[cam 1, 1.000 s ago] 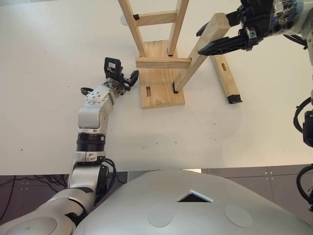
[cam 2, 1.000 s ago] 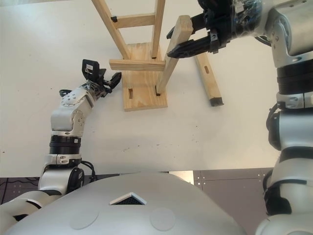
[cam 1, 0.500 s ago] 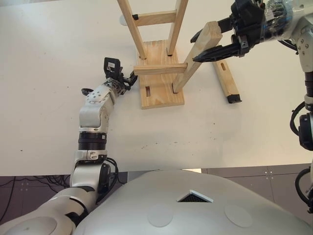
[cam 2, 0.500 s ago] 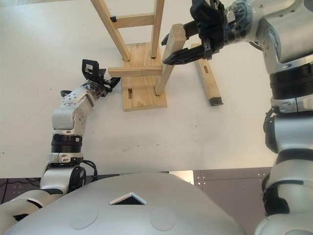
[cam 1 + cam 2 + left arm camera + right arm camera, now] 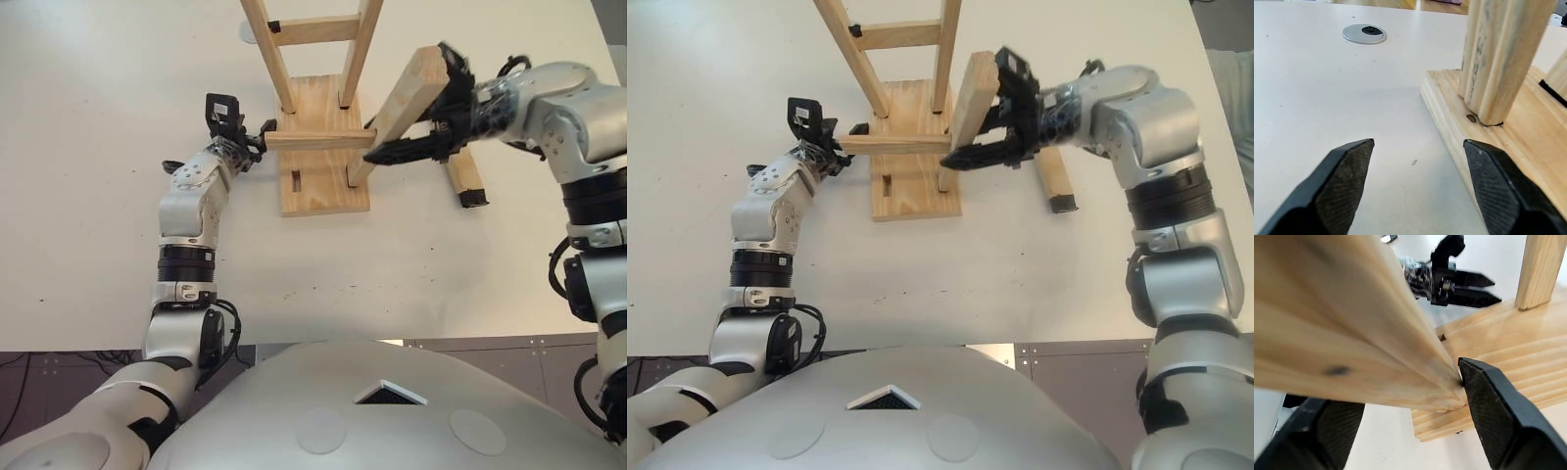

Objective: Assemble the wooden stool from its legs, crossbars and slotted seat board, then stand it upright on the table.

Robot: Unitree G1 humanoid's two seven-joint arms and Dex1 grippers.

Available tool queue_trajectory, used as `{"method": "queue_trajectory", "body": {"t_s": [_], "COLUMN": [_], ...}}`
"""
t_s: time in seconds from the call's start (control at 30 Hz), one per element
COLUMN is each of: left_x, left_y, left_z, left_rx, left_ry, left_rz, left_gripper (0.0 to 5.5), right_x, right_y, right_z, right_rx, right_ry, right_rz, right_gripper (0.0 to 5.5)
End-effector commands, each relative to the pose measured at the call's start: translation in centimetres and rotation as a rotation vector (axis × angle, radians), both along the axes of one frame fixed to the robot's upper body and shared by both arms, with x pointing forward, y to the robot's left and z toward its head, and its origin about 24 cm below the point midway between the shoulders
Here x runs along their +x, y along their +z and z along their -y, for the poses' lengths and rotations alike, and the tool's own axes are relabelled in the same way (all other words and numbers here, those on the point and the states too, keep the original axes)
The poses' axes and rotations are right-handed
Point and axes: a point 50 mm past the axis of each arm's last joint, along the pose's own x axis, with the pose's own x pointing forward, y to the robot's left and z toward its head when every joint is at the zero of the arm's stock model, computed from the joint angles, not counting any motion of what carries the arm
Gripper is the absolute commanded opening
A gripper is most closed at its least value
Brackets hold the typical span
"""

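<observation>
The slotted seat board (image 5: 323, 186) lies flat on the white table. Two legs (image 5: 266, 49) stand in its far slots, joined by a crossbar (image 5: 315, 29). A third leg (image 5: 411, 83) leans tilted out of the near right slot, and my right gripper (image 5: 411, 110) is opening around it. A second crossbar (image 5: 313, 139) runs left from this leg. My left gripper (image 5: 250, 142) is at that crossbar's free end, open (image 5: 1418, 142), beside the board's edge (image 5: 1449, 112). The fourth leg (image 5: 462, 178) lies on the table to the right.
A round grey grommet (image 5: 1365, 33) is set in the table beyond the board. The table's near edge (image 5: 313, 343) runs in front of me. Bare white surface lies to the left of the board and in front of it.
My right arm has swung down and its gripper has slid lower along the tilted leg. My left gripper has moved forward to the crossbar's free end. The crossbar sits lower.
</observation>
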Motion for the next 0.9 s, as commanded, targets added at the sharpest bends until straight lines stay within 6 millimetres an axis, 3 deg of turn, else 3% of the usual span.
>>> {"method": "queue_trajectory", "body": {"t_s": [0.03, 0.23, 0.4, 0.63, 0.7, 0.8, 0.9], "left_x": [0.7, 1.0, 0.9, 0.7, 0.7, 0.5, 0.0], "left_y": [0.1, -0.2, -0.3, -0.6, -0.6, -0.7, -0.7], "left_z": [0.5, 0.2, -1.0, -1.7, -1.7, -2.0, -2.6], "left_rx": [-0.001, -0.004, -0.004, 0.003, 0.004, 0.007, 0.012], "left_ry": [-0.012, -0.001, 0.022, 0.030, 0.030, 0.037, 0.061], "left_rz": [0.010, 0.013, 0.013, 0.001, -0.001, -0.002, 0.002], "left_gripper": [3.35, 3.35, 3.35, 3.35, 3.35, 3.35, 3.35], "right_x": [0.3, 0.1, 0.4, 2.1, 2.9, 4.7, 4.8], "right_y": [1.6, 3.0, 5.7, 13.4, 14.6, 13.6, 9.2], "right_z": [0.0, 0.8, 1.8, 4.3, 5.3, 6.8, 7.6], "right_rx": [0.056, 0.063, 0.126, 0.589, 0.670, 0.601, 0.329], "right_ry": [-0.009, 0.002, -0.001, -0.114, -0.200, -0.465, -0.670], "right_rz": [0.002, 0.040, 0.059, 0.000, 0.010, 0.084, 0.147], "right_gripper": [3.51, 3.51, 3.51, 3.51, 3.51, 3.51, 3.51]}}
